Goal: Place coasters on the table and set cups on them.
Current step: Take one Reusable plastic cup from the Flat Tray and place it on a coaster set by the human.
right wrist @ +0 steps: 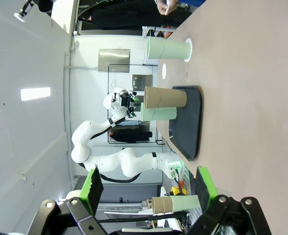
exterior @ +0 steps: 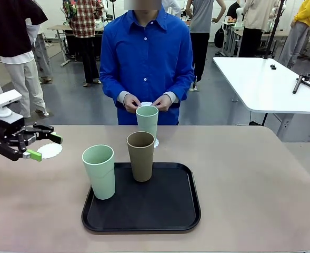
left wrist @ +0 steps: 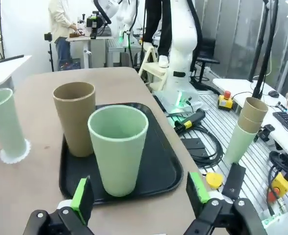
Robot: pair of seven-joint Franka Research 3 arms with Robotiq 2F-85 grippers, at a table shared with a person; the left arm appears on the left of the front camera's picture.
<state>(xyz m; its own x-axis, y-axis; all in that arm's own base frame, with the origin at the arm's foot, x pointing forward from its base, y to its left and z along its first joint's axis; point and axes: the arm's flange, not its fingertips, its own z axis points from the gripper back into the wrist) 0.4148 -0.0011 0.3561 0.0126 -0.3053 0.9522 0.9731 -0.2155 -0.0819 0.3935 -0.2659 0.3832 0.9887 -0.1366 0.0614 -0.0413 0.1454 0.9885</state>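
- Far left: the left gripper [exterior: 46, 147] hangs by the table's [exterior: 249, 179] left edge, black fingers with green pads spread wide apart and nothing between them. In its own wrist view [left wrist: 139, 193] the pads frame the near mint cup from a distance without touching it.
- Right behind those fingers there's a bare coaster [exterior: 52, 152] lying flat on the matte beige tabletop. It's thin, white, round and has a lacy scalloped rim.
- Next is the near mint cup [exterior: 99, 171], a tall tapered matte tumbler with no handle. It's upright on the tray's left part and looks empty from the wrist camera [left wrist: 118, 147].
- Just beside it stands the brown cup [exterior: 140, 156]. Same shape, taupe, standing at the tray's back edge.
- Both sit on the tray [exterior: 165, 211], which is black with rounded corners and a low lip.
- Behind the tray, the far mint cup [exterior: 147, 120] stands on a second coaster [exterior: 156, 143], frilly edge peeking out round its base.
- The person's hands [exterior: 131, 103] hold a third coaster [exterior: 146, 104] at the far edge.
- The right gripper [right wrist: 146, 188] is spread wide too, gripping nothing.
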